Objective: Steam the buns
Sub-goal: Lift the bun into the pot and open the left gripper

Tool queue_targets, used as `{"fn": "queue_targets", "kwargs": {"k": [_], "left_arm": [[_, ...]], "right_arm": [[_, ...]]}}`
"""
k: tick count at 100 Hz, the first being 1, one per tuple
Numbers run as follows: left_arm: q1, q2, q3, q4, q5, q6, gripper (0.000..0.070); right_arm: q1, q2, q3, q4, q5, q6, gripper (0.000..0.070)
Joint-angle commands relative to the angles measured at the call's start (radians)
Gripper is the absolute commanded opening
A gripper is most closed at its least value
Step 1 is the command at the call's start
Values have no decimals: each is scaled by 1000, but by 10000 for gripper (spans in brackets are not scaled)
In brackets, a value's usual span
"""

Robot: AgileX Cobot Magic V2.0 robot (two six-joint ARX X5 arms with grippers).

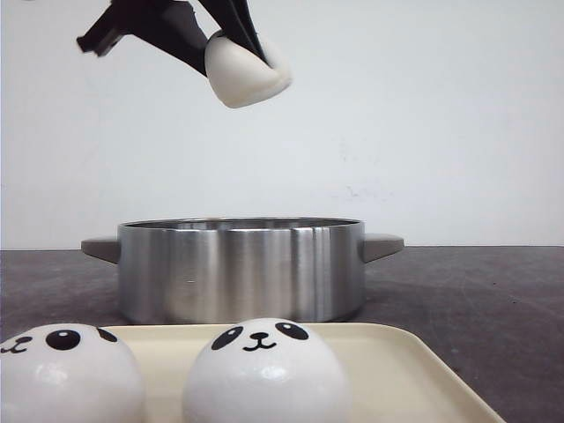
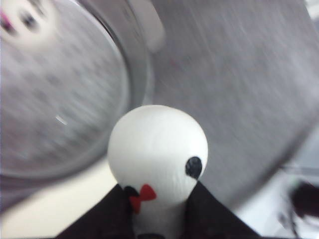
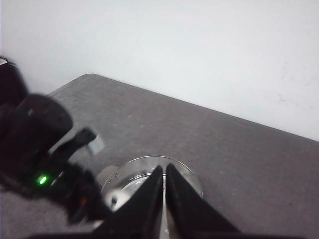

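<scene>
My left gripper [image 1: 251, 60] hangs high above the steel pot [image 1: 242, 269], shut on a white panda bun [image 1: 248, 75]. In the left wrist view that bun [image 2: 157, 147] is squeezed between the black fingers [image 2: 112, 214], with a black eye and a red mark showing. Past it is the pot's perforated steamer plate [image 2: 60, 99], blurred. A second bun [image 2: 22, 20] lies inside the pot on that plate. Two more buns [image 1: 66, 374] [image 1: 264, 370] sit on the cream tray [image 1: 397, 370] in front of the pot. My right gripper [image 3: 164, 168] is shut and empty, high over the pot [image 3: 184, 174].
The pot has a flat handle on each side [image 1: 101, 248] [image 1: 383, 245] and stands mid-table on the dark grey top [image 1: 476, 300]. A white wall rises behind the table. The left arm [image 3: 40, 144] fills one side of the right wrist view.
</scene>
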Motion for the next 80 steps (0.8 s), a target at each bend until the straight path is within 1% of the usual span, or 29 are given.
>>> {"fn": "queue_targets", "kwargs": {"k": [1, 14, 30, 43, 55, 65, 70, 80], "left_arm": [[19, 50, 58, -7, -33, 63, 4], [85, 156, 125, -17, -45, 92, 4], [140, 286, 154, -10, -114, 93, 4], [167, 376, 156, 6, -121, 101, 4], [184, 444, 157, 39, -122, 101, 4], [192, 483, 160, 69, -123, 101, 7], [195, 496, 160, 93, -122, 101, 29], [200, 510, 160, 135, -122, 101, 29]], "right_arm": [[13, 9, 14, 0, 4, 19, 0], [13, 11, 14, -11, 5, 19, 0], [13, 29, 14, -37, 32, 20, 0], [13, 44, 13, -85, 56, 52, 0], [13, 60, 13, -132, 58, 94, 0], [13, 67, 13, -136, 60, 102, 0], [13, 67, 13, -135, 60, 113, 0], [13, 67, 13, -136, 60, 127, 0]]}}
